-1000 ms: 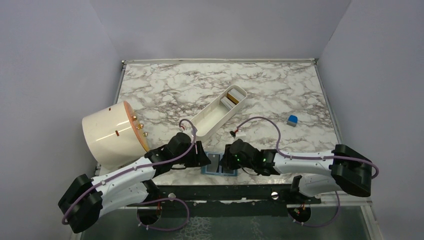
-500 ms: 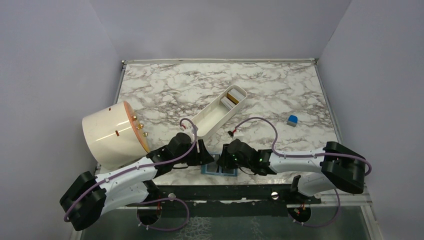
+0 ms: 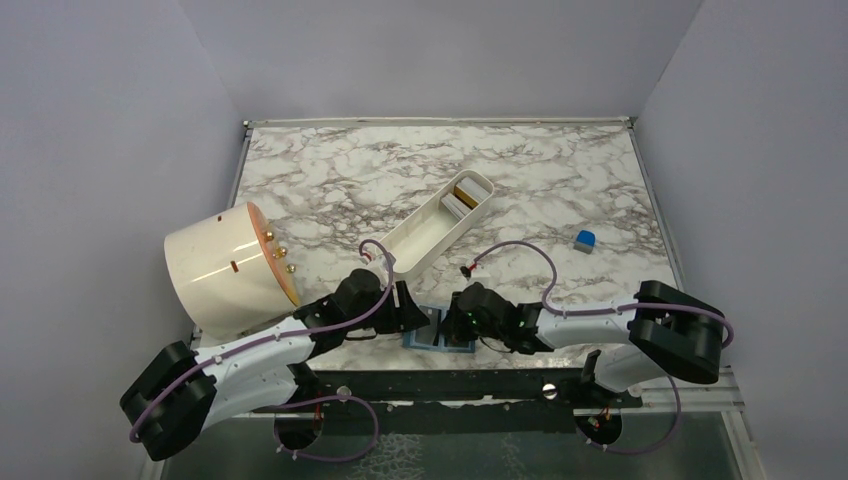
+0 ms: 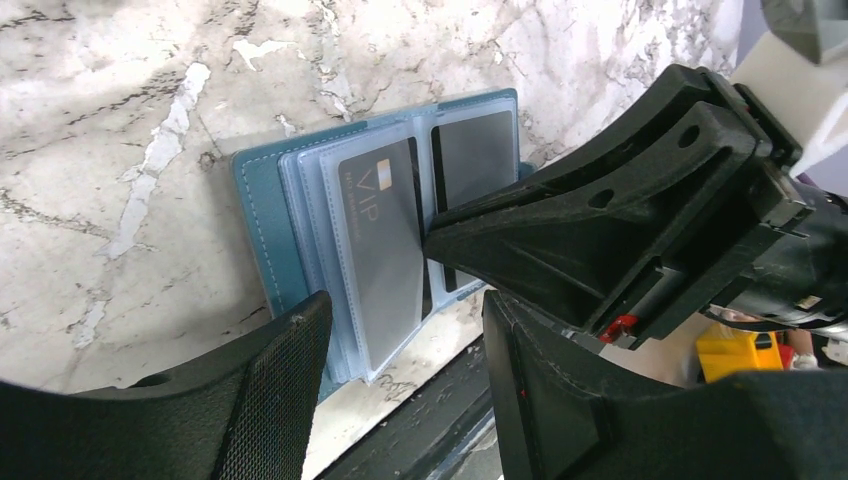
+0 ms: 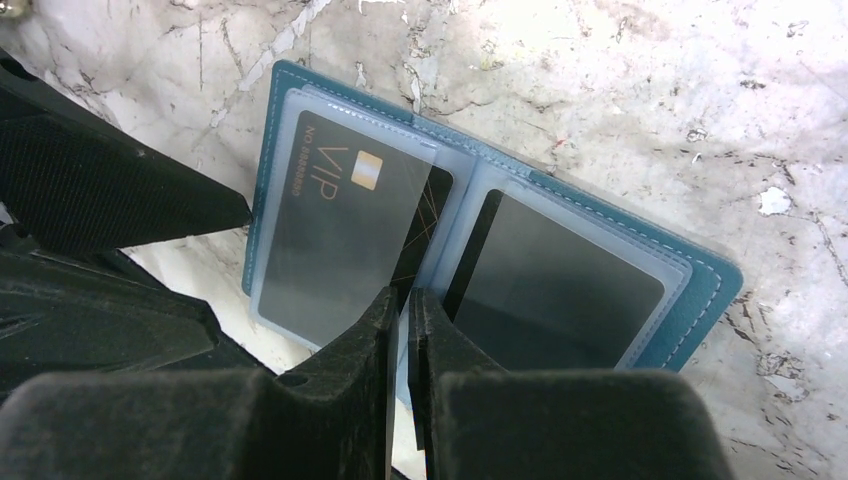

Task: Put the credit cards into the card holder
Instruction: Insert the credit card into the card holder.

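Lying open on the marble table (image 3: 560, 170) at its near edge, the card holder (image 3: 440, 334) sits between the two arms, teal cover down and clear pockets up. A black VIP card (image 5: 340, 230) fills the pocket on the page nearer the left arm. A second dark card (image 5: 560, 270) fills the pocket on the other page.

The left gripper (image 4: 400, 350) hovers over the near end of the VIP page with its fingers well apart and nothing between them.

The right gripper (image 5: 405, 310) points down at the holder's middle fold. Its fingers are drawn almost together, with only a thin slit left. Something pale shows in that slit, possibly the edge of a clear pocket, but the view is too tight to tell whether anything is pinched. From the left wrist, its tip appears to touch the holder just beside the VIP card's inner edge.

Farther back, a long white tray (image 3: 430, 235) lies at an angle. More cards stand at its far end, a gold one (image 3: 466, 191) and pale ones (image 3: 458, 205) beside it. A small blue cube (image 3: 585, 239) sits well apart to the right. A large white drum (image 3: 215, 268) lies tipped on its side at the left.
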